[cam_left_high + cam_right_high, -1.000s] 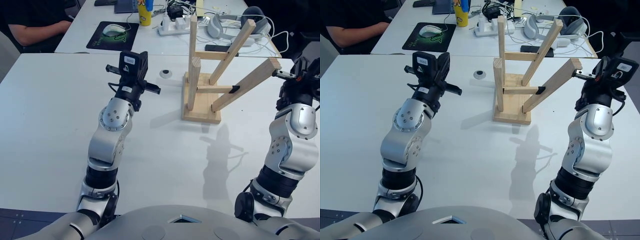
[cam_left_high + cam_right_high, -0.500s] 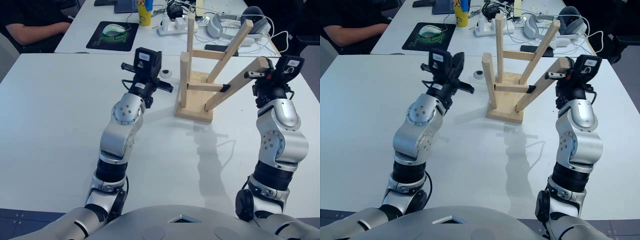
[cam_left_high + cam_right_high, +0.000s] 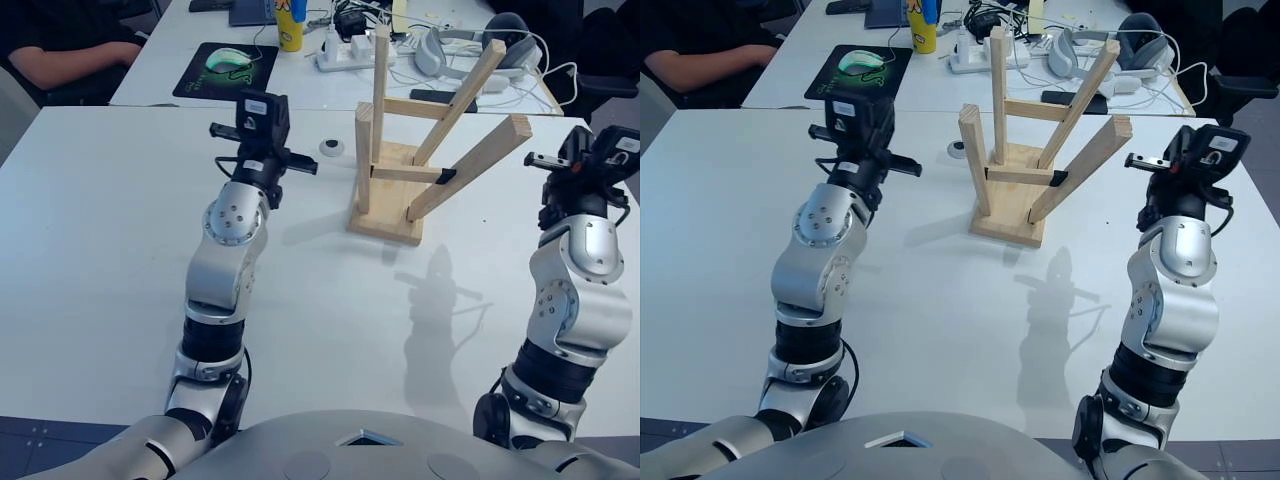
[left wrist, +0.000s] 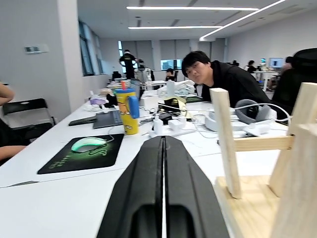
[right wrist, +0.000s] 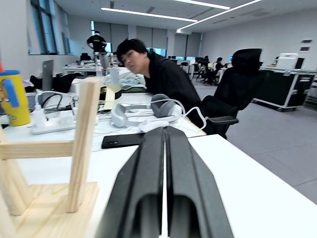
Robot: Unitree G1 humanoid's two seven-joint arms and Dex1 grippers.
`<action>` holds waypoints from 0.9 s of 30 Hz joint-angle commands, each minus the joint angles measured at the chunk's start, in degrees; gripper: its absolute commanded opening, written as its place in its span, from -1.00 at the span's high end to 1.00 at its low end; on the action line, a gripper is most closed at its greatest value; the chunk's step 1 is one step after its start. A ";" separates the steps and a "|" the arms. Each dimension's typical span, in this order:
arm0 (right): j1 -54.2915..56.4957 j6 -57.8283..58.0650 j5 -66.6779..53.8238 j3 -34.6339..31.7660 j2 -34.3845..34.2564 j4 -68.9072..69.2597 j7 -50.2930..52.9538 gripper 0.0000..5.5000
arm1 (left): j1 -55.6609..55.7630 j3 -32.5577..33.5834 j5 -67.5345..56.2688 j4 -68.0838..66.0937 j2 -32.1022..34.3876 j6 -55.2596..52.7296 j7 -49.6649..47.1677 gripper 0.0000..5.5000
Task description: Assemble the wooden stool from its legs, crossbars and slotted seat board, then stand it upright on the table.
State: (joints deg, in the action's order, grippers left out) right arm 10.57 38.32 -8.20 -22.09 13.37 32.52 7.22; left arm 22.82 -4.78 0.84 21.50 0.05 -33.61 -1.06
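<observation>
The wooden stool [image 3: 392, 196] stands upside down at the table's far middle, its seat board [image 3: 385, 222] flat on the table and its legs pointing up. Two crossbars [image 3: 404, 174] join the legs. One leg [image 3: 470, 168] slants out to the right. My left gripper [image 3: 312, 168] is shut and empty, left of the stool and a short gap from its nearest leg [image 4: 225, 144]. My right gripper [image 3: 530, 158] is shut and empty too, just right of the slanted leg's top end and not touching it.
A small round light grey disc [image 3: 331, 148] lies on the table between my left gripper and the stool. The desk behind holds a mouse pad [image 3: 225, 72], a yellow cup [image 3: 290, 25], a power strip, headphones [image 3: 440, 50] and a phone [image 3: 435, 97]. Bare tabletop [image 3: 100, 250] spreads in front.
Both grippers closed in on the stool, which slid a little left. They have since drawn back, the left one leftward and the right one rightward off the slanted leg.
</observation>
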 commanded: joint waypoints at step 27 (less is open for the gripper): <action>-2.61 4.98 -3.57 21.22 6.90 -1.79 -16.32 1.00 | 1.90 -8.52 -6.73 8.04 1.77 6.45 15.33 0.99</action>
State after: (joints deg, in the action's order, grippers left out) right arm 8.14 44.08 -12.26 -0.71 21.07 31.33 -9.77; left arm 23.82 -17.25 -8.51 27.56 0.47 -30.75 17.17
